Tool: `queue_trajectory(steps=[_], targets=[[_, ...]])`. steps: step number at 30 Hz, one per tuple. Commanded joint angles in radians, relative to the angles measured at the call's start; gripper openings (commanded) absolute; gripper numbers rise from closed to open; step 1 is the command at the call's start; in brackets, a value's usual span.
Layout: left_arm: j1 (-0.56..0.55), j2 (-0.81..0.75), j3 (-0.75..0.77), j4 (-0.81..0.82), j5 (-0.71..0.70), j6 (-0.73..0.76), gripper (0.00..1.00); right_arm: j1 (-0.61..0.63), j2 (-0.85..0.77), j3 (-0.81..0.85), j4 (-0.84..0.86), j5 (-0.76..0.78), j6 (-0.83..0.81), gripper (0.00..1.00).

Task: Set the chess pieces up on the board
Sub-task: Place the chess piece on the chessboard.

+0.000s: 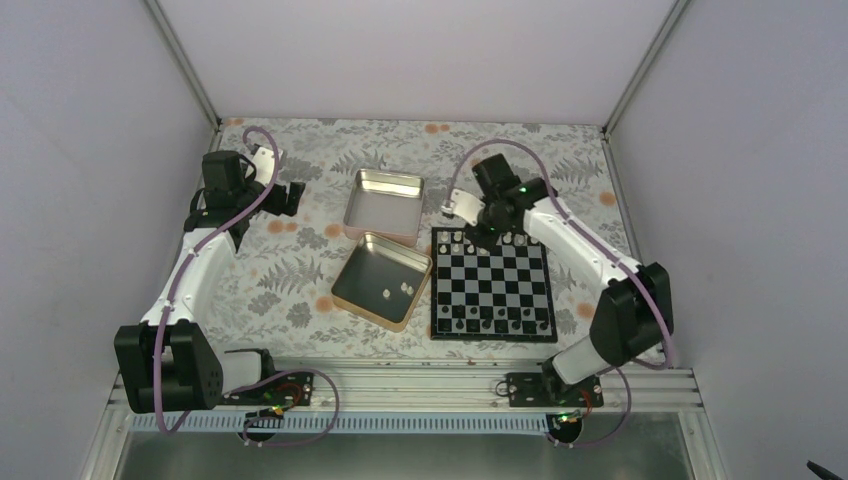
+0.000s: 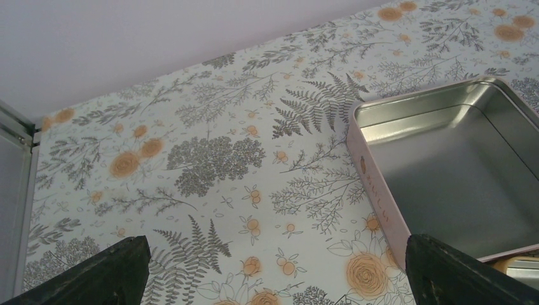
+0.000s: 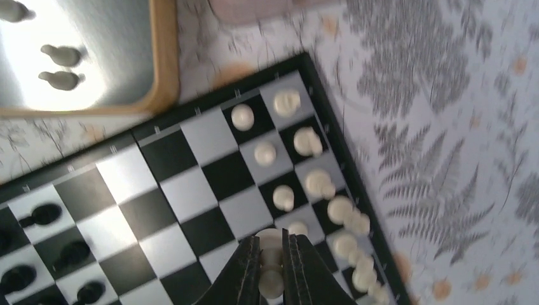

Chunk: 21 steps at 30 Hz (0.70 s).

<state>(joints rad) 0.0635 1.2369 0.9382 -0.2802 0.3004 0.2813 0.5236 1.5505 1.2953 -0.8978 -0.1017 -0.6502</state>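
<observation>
**Right gripper [image 3: 272,253] clamped on a cream piece [image 3: 271,279] over the board's far rows**

The right fingers are pressed together on the one cream piece. It is over the board beside the cream rows; can't tell if it touches the squares [image 1: 492,338]. The other cream chess pieces [image 3: 307,141] stand in the two far rows, several crowded at the rim and some blurred. Dark pieces [image 1: 489,321] fill the near rows, and the middle squares are bare. The board lies on the right of the floral table [image 1: 280,280]. Just left of it is a gold-rimmed tin [image 1: 365,312] with three loose cream pieces [image 1: 403,288] inside. A pink-sided tin [image 1: 385,200] sits just beyond that. The left gripper [image 2: 276,254] is far left, fingers wide apart, holding nothing, above the tablecloth near the pink tin.
</observation>
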Motion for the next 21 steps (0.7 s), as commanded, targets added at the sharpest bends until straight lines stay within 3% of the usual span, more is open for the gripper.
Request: queue_trajectory(steps=[1,9,21], targets=[[0.004,-0.002,0.004,-0.006,0.019,0.015,1.0,-0.095,-0.063,-0.096,-0.01,-0.029,-0.013,0.09],[0.004,-0.002,0.007,-0.007,0.012,0.012,1.0,-0.23,-0.063,-0.207,0.036,-0.053,-0.042,0.09],[0.004,-0.006,0.007,-0.007,0.006,0.013,1.0,-0.288,0.061,-0.195,0.106,-0.09,-0.068,0.1]])
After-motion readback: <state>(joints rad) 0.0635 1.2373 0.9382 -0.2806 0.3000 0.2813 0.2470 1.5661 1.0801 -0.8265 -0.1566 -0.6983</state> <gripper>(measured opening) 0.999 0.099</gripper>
